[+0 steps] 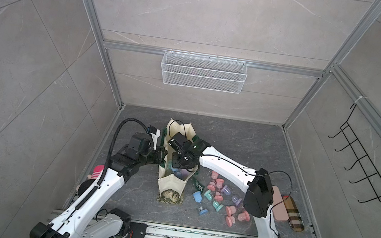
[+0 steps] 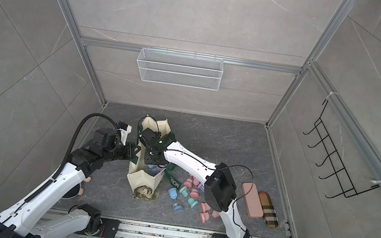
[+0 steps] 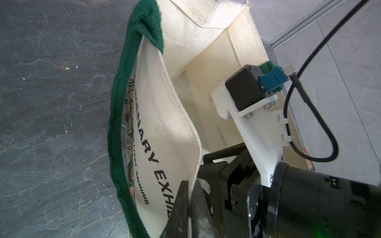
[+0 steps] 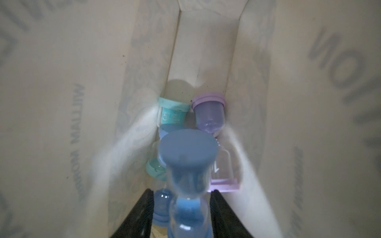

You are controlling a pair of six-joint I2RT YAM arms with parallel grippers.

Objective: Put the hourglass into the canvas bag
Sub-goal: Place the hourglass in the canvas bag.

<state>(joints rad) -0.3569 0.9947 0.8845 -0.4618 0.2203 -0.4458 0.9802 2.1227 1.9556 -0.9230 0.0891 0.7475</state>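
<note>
Right gripper: jaws parted, slack round blue hourglass | hourglass deep inside canvas bag, above other hourglasses | left gripper pinches rim (do not let go) | release fully, withdraw straight up

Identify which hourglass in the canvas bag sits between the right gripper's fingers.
The blurred blue hourglass flanked by the black fingers; the teal hourglass and purple hourglass lie deeper.

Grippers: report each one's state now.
Left gripper: shut on the canvas bag rim.
Right gripper: straddles the blue hourglass inside the bag; grip cannot be told.
</note>
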